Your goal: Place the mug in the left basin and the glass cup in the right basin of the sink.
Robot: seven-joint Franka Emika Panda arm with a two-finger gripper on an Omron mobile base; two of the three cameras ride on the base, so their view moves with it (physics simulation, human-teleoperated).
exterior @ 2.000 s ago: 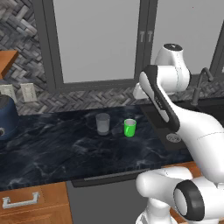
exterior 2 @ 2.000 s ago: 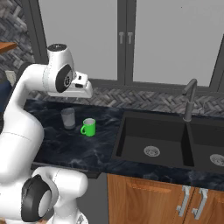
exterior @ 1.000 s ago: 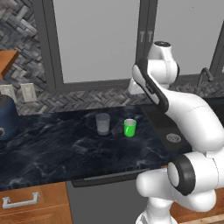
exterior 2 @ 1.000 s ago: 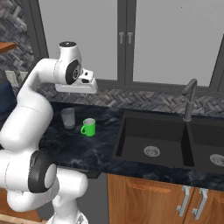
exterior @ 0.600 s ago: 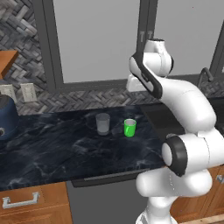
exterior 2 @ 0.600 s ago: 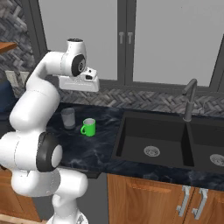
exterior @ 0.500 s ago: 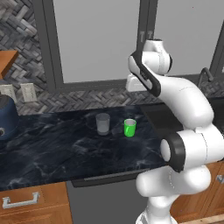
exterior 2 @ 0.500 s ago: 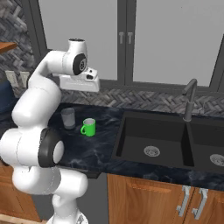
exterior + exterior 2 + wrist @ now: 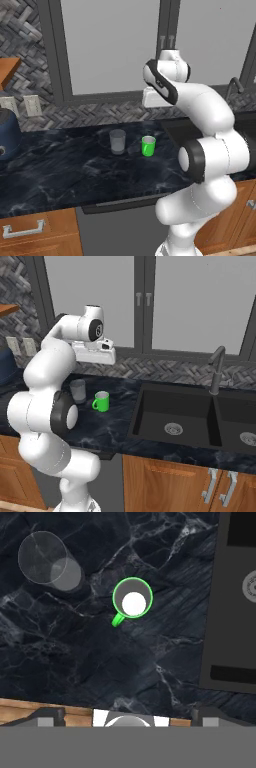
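right now the gripper [image 9: 128, 712] hangs high above the counter [image 9: 60, 175] with its jaws spread wide and nothing between them, looking straight down. in the hand view the mug [image 9: 132, 599] sits just above centre, its handle sticking out toward seven o'clock, and the glass cup [image 9: 49, 559] stands near it at about ten o'clock, apart from it and upright. the left basin [image 9: 235, 612] runs along the three o'clock edge of that view, its round drain just visible. from the right base view the mug [image 9: 101, 401] and the glass cup [image 9: 77, 391] stand side by side on the dark stone at nine o'clock from the sink [image 9: 200, 418], with the left basin [image 9: 172, 416] nearer to them and the right basin [image 9: 240, 426] beyond the divider.

neither vessel is in a basin yet, so i judge the work is at its start, with the descent onto the mug likely first.

the risks as i see them: the mug is round and smooth, so jaws closing off-centre could squirt it sideways into the glass cup and topple it. closing across the handle would give a crooked grip and a possible slip during the carry. the clear cup is hard to make out against the marbled stone, so a drifting descent could clip its rim.
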